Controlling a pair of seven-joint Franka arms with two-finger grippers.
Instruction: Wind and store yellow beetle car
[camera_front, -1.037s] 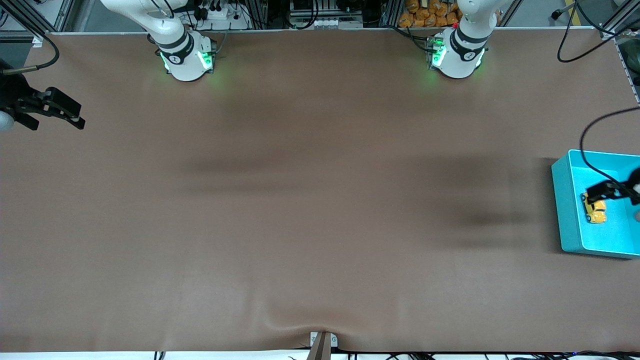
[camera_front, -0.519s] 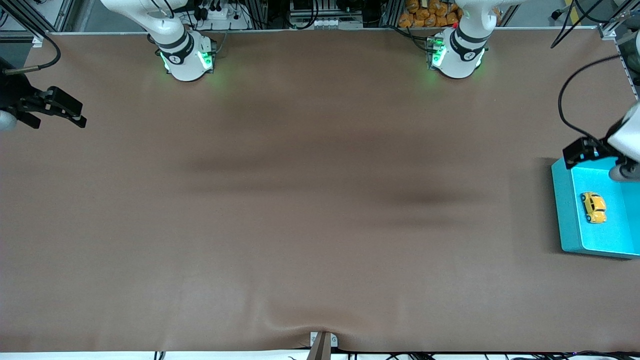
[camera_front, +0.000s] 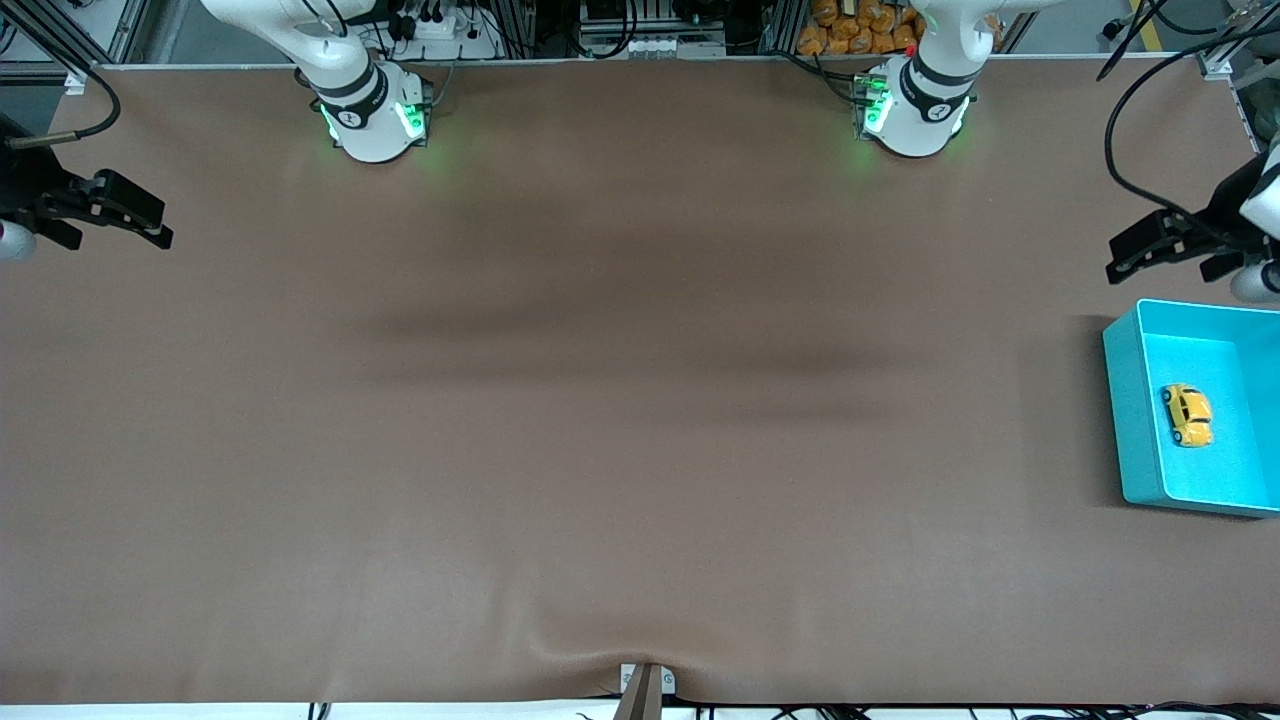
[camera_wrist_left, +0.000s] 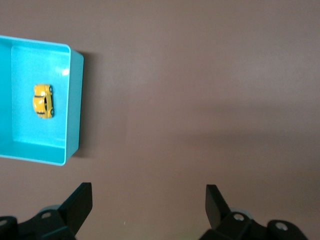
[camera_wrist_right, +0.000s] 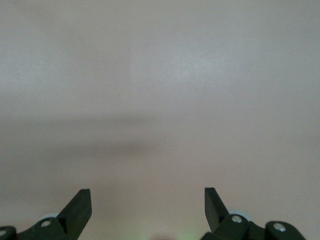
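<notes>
Withdrawn left gripper (camera_front: 1128, 258) gapes; yellow beetle car (camera_front: 1188, 414) binned, fully visible.

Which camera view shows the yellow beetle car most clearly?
The left wrist view: the yellow beetle car lies unobstructed in the turquoise bin, entirely in frame. The front view also shows it, near the picture's edge. The right wrist view shows only table.

Brown table (camera_front: 600, 420), perhaps cloth-covered, evenly lit

Robotics lab; two bolted arm bases (camera_front: 375, 115); cables, aluminium framing along table edge (camera_front: 640, 62)
</notes>
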